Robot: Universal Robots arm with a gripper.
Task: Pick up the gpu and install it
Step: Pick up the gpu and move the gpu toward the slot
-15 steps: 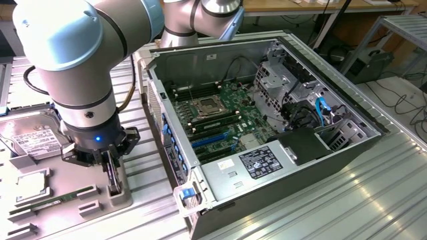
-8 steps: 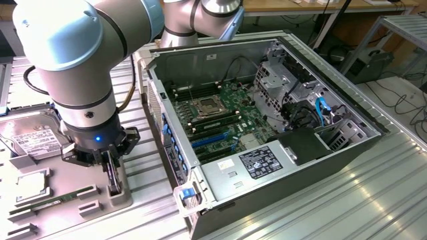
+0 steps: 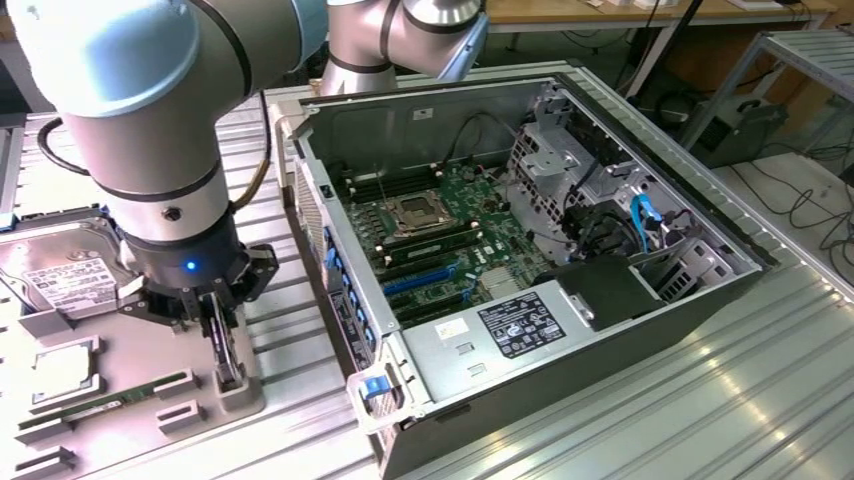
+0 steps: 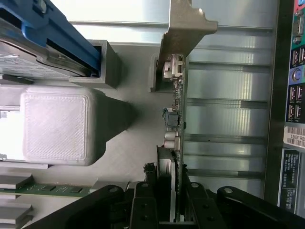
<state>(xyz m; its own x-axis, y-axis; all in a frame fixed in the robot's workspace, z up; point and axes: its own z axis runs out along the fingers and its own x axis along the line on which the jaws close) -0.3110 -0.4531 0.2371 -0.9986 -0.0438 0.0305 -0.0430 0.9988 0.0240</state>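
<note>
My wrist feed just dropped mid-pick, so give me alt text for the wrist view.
The gripper is closed on the gpu, which is seen edge-on and clamped from both faces, its silver end bracket at the far end. A gray printed holder block stands to one side; the rear ports of the computer case lie on the other.

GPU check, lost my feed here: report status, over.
Gripper shut on the gpu, gripping its edge. Card upright on edge at the grey holder, beside the open computer case. No obstruction seen around it.
</note>
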